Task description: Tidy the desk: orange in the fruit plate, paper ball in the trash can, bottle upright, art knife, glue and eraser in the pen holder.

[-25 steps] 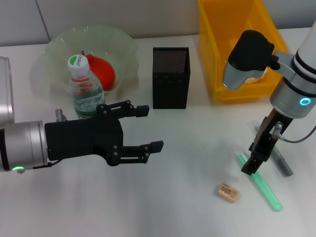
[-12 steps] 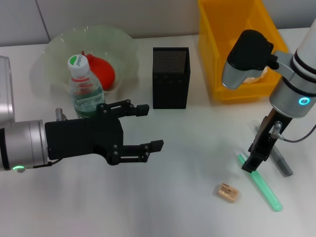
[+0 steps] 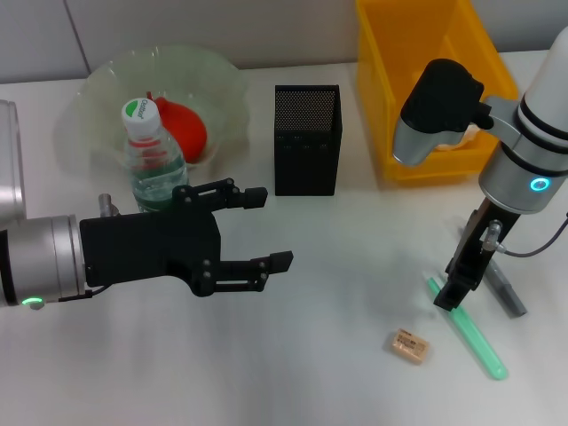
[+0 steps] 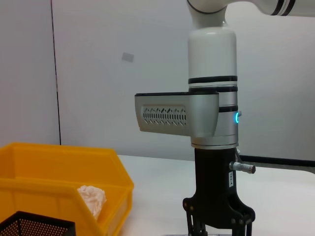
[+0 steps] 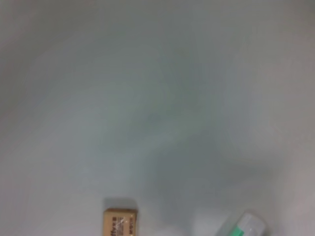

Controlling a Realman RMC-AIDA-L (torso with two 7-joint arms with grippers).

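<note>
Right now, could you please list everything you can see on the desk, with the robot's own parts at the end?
fruit plate: 1, clear greenish, far left of the desk
orange: 1, orange-red, in the fruit plate
bottle: 1, clear with white cap and green label, upright in front of the plate
pen holder: 1, black mesh, far centre
trash can: 1, yellow bin, far right
paper ball: 1, white, inside the trash can
eraser: 1, tan, near right
glue: 1, green stick, lying right of the eraser
art knife: 1, grey, lying beside the glue
left gripper: 1, black, open, over the desk's left-centre
right gripper: 1, black, above the glue's end
</note>
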